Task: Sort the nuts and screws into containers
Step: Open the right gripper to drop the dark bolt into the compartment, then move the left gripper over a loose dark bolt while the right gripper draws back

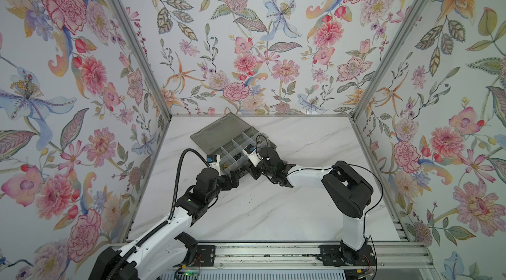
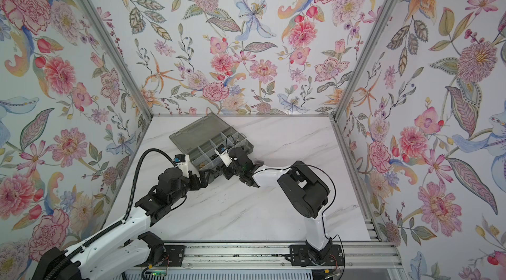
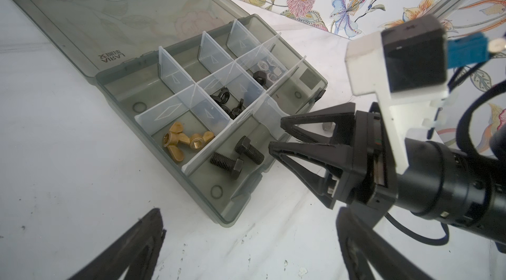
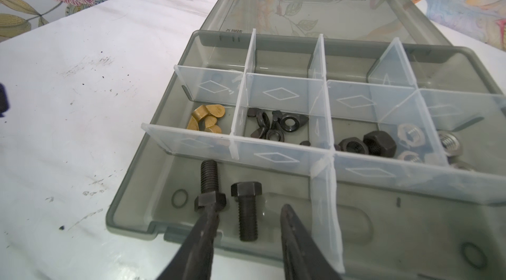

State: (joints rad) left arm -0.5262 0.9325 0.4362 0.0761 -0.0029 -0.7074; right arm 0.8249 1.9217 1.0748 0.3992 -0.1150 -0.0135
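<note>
Right end effector point(image 4: 245, 206) stood with fingers apart, astride one of two black screws point(image 4: 247, 221) lying in the organizer box's point(image 4: 128, 226) corner compartment. Left end effector point(image 3: 249, 221) hung spread wide beside that box corner. The nuts point(image 4: 276, 125) lay in the box's middle row.

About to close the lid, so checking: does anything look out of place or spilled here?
Inside the organizer box the parts look grouped by kind. One oddity: a small silvery piece seems to lie on the table outside the box, beyond the right gripper; too hidden to identify.
</note>
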